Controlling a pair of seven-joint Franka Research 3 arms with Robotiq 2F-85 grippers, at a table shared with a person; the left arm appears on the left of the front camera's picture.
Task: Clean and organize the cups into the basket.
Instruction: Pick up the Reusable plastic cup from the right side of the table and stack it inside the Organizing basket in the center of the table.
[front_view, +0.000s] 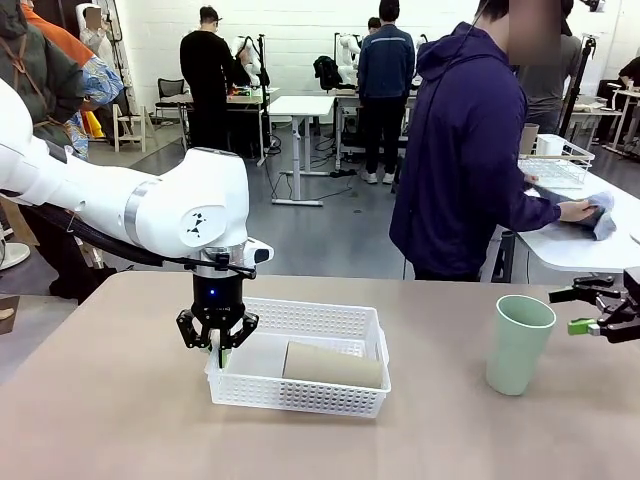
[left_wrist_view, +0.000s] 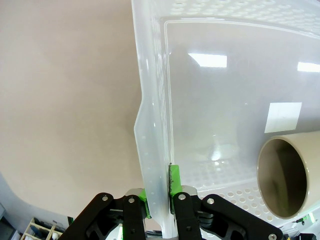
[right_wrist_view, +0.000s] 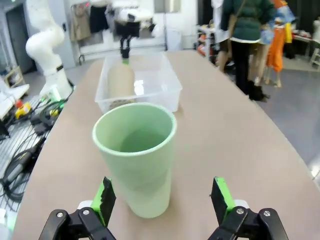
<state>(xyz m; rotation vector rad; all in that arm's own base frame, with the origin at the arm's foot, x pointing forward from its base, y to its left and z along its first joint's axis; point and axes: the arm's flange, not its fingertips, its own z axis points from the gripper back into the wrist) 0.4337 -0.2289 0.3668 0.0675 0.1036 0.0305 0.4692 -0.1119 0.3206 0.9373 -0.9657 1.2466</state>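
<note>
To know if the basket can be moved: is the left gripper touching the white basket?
Touching. The left wrist view shows the left gripper shut on the basket, with its end wall pinched between the jaws.

I am driving a left arm (front_view: 60, 180) whose glossy white rounded shells are meeting at a silver ring (front_view: 135, 212), with a small black emblem (front_view: 197, 224) showing on the wrist joint and a black cable (front_view: 90, 240) trailing beneath. Its black left gripper (front_view: 219, 352) is glowing with a blue light (front_view: 211, 294). I am seeing silver screws (left_wrist_view: 103, 198) in its linkages and green pads (left_wrist_view: 174, 180); the right gripper (front_view: 578, 308) is wearing the same black and green.
</note>
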